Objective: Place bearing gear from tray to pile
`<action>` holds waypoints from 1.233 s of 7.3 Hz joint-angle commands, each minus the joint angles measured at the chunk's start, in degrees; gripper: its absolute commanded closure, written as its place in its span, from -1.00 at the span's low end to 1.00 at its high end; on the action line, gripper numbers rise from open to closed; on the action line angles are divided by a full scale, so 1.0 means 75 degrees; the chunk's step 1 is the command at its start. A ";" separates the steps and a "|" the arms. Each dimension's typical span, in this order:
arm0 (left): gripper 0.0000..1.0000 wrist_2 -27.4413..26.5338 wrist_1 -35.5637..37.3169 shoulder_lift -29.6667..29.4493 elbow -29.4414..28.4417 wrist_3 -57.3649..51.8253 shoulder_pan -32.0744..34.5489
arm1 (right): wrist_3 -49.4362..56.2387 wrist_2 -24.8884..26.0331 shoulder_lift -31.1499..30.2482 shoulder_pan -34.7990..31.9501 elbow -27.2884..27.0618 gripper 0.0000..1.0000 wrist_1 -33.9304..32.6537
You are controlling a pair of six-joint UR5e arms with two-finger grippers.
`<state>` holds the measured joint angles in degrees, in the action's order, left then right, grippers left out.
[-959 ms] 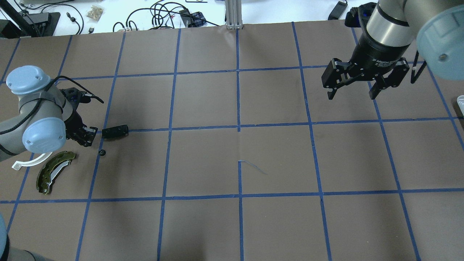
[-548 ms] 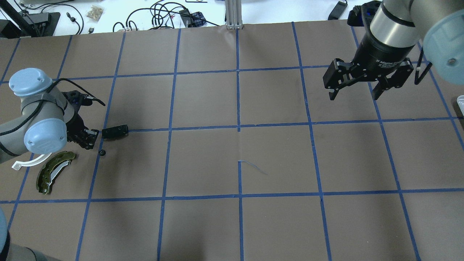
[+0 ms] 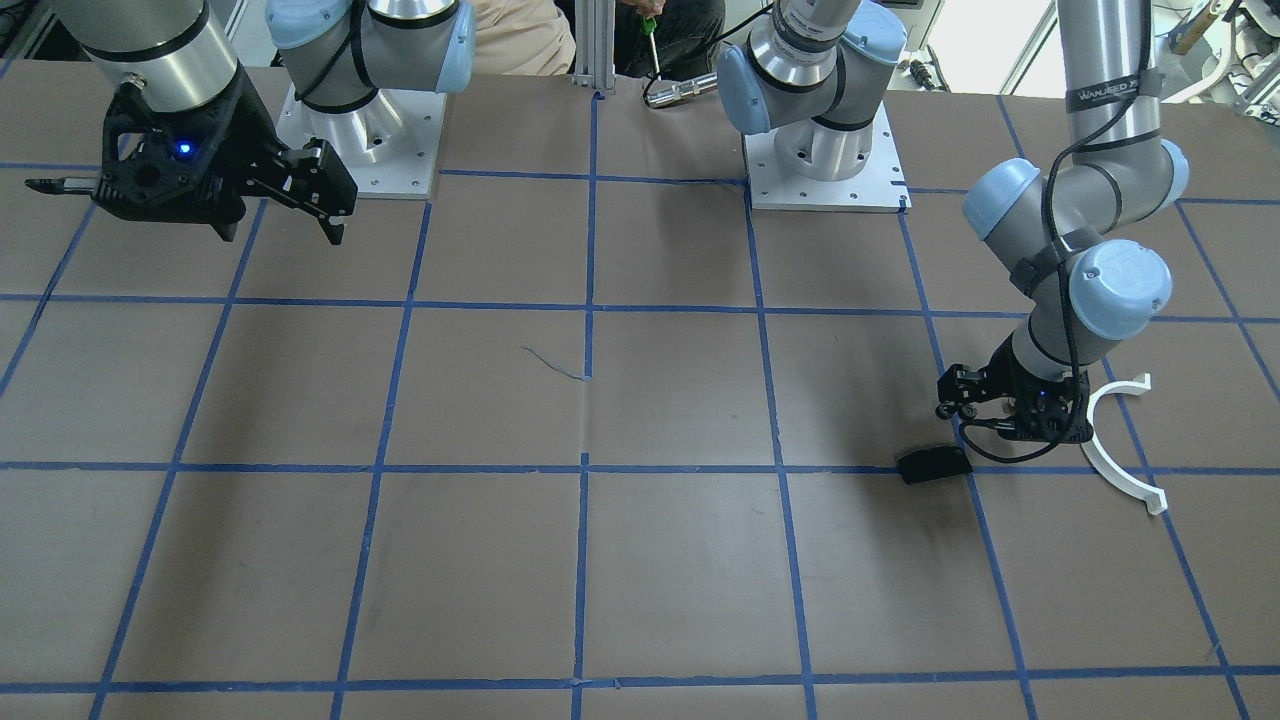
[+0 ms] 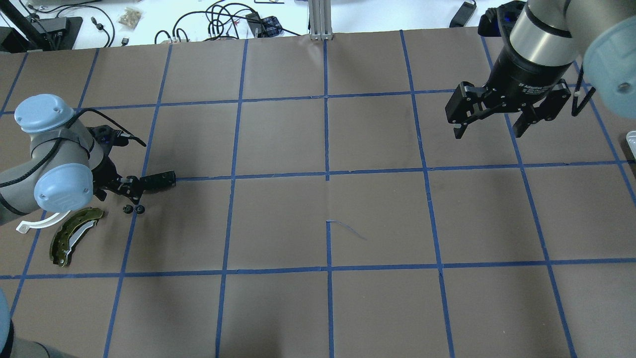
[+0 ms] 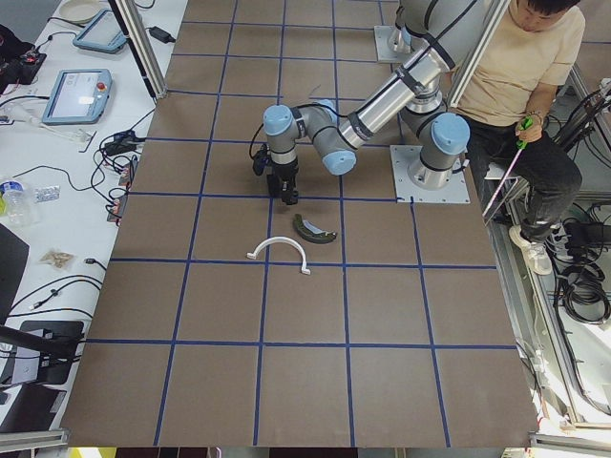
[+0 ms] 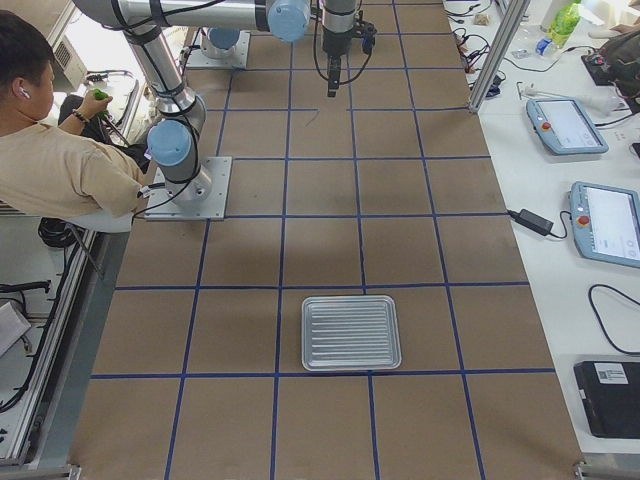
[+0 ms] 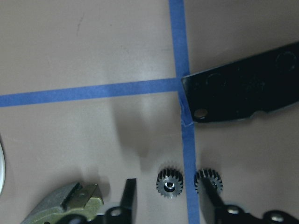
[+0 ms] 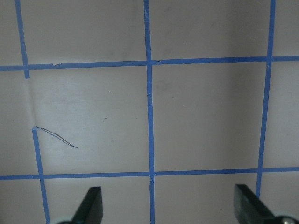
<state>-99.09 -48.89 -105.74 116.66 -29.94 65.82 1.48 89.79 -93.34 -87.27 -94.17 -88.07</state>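
Observation:
Two small black bearing gears (image 7: 169,183) (image 7: 211,178) lie side by side on the brown table, also seen as two dots (image 4: 128,209) (image 4: 140,209) in the overhead view. My left gripper (image 7: 166,185) hangs just over them, open, with one gear between its fingers and the other at its right fingertip. Around them lies the pile: the flat black plate (image 4: 159,180), the olive-green brake shoe (image 4: 74,236) and the white half-ring (image 4: 42,223). The silver tray (image 6: 351,332) sits far off on my right with nothing showing in it. My right gripper (image 4: 489,130) hovers open and holds nothing.
Blue tape lines (image 4: 327,174) divide the brown table into squares. Cables and small devices (image 4: 233,22) lie beyond the far edge. A seated person (image 5: 520,86) is next to the robot's bases. Tablets (image 6: 610,220) rest on a side bench.
My left gripper has shifted slightly right and opened, and a second gear now lies on the table beside the first. The right gripper has drifted a little farther away and to the right.

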 commanded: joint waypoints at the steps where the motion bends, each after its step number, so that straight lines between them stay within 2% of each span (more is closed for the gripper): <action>1: -1.00 -0.0018 -0.0206 0.0362 -0.0341 0.0263 0.0466 | 0.0014 0.0005 -0.0001 0.0000 0.0005 -1.00 0.0000; 2: -1.00 -0.0087 -0.1021 0.0816 -0.0703 0.1240 0.1015 | 0.0014 0.0005 -0.0001 0.0011 0.0005 -1.00 0.0000; 4: -1.00 0.0005 -0.4269 0.1451 -0.2455 0.3510 0.2186 | 0.0014 0.0005 0.0000 0.0012 0.0005 -1.00 0.0000; 5: -1.00 0.0017 -0.5284 0.1732 -0.3207 0.4347 0.3109 | 0.0014 0.0017 0.0011 0.0012 0.0005 -1.00 0.0000; 6: -1.00 0.0133 -0.5642 0.1886 -0.3574 0.4343 0.3745 | 0.0014 0.0028 0.0011 0.0012 0.0005 -1.00 -0.0011; 7: -1.00 0.0947 -0.5646 0.1957 -0.3648 0.4251 0.3774 | 0.0014 0.0040 0.0023 0.0012 -0.0007 -1.00 0.0000; 9: -1.00 0.1131 -0.5565 0.1806 -0.3765 0.4004 0.3763 | 0.0014 0.0017 0.0023 0.0012 -0.0007 -1.00 -0.0011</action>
<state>-91.76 -90.79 -91.74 88.99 0.91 93.73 1.58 89.99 -93.18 -87.19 -94.21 -88.13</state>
